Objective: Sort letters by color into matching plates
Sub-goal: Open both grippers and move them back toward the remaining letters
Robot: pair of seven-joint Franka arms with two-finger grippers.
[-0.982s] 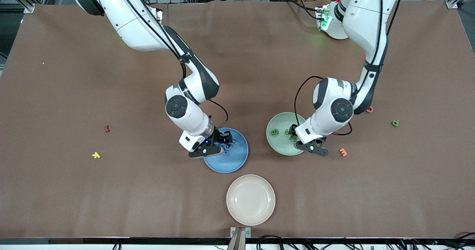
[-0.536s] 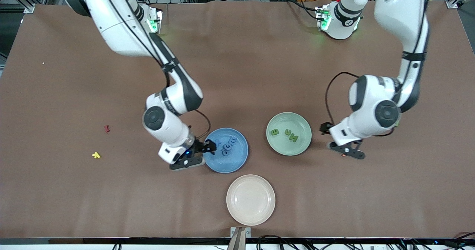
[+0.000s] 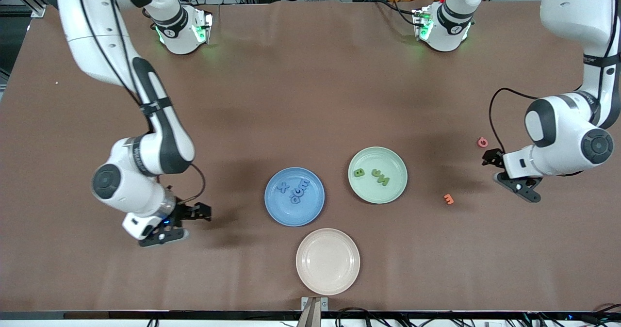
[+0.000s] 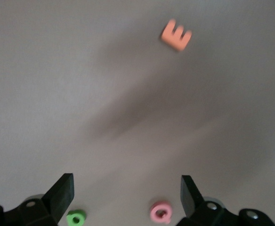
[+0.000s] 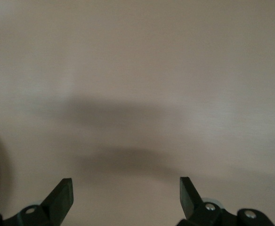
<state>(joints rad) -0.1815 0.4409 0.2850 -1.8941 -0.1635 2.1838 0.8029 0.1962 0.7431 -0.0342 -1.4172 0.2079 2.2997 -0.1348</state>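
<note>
Hovering wide open and empty, left hand (image 4: pixel 123 197) nears the tiny green foam letter (image 4: pixel 75 217): light, squashy, best pinched across its sides; right hand (image 5: pixel 123 197) moves away from the blue plate, open.

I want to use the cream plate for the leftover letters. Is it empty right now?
Empty. In the front view the cream plate shows only its bare pale inside, with no letter on it.

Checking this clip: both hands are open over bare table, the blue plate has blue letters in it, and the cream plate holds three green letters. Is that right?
Not quite. The cream plate is empty in the front view; the three green letters lie in the green plate. The rest holds: the left hand and right hand are open over bare table, and the blue letters sit in the blue plate.
</note>
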